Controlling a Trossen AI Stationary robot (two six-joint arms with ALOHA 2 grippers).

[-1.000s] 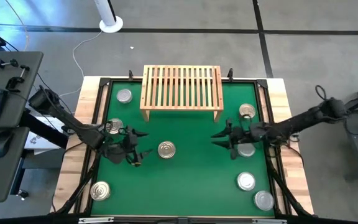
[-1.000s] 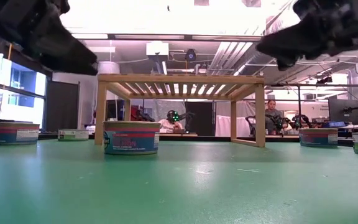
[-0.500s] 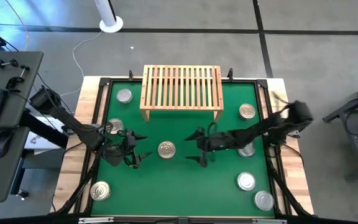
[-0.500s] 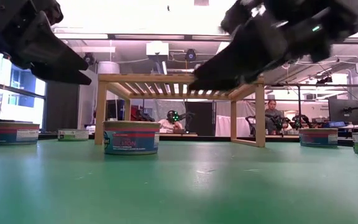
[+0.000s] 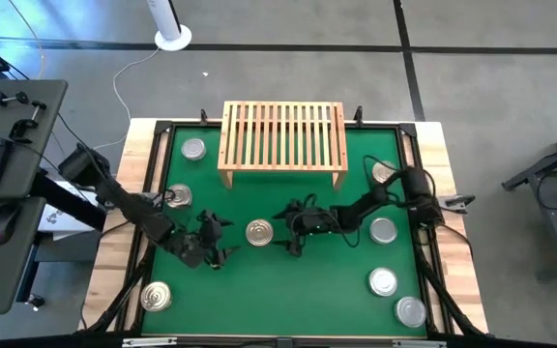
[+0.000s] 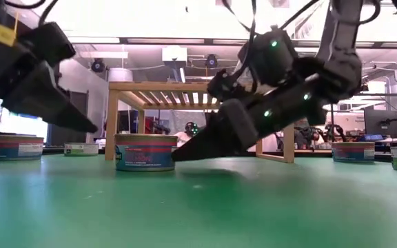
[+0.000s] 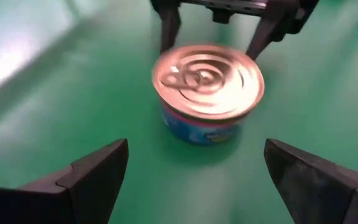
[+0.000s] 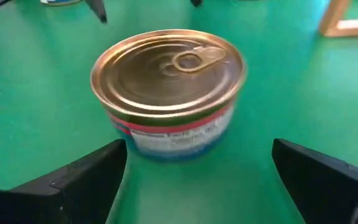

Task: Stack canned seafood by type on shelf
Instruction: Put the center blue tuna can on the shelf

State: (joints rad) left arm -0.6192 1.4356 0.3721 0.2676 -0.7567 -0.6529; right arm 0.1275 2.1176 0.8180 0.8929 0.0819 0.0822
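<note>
A gold-topped tin (image 5: 258, 232) of canned seafood stands upright on the green mat (image 5: 259, 290) in the middle of the table. My right gripper (image 5: 286, 233) is open just to its right, low over the mat, fingers aimed at the tin (image 8: 169, 81) on either side of its near face without touching. My left gripper (image 5: 217, 243) is open to the tin's left, a little farther off, also pointing at the tin (image 7: 208, 81). The light-wood slatted shelf (image 5: 283, 135) stands on its legs at the far middle.
Other tins stand on the mat: two at the left (image 5: 193, 149) (image 5: 179, 196), one near left (image 5: 157, 296), and several on the right (image 5: 383, 230) (image 5: 383, 281) (image 5: 411, 310). Dark rails (image 5: 153, 184) frame the mat. Open mat lies toward the near edge.
My right gripper has swept from the right side toward the table's left and sunk close to the mat, ending beside the middle tin. My left gripper has come down and slightly toward the near edge, still open. No tin has moved.
</note>
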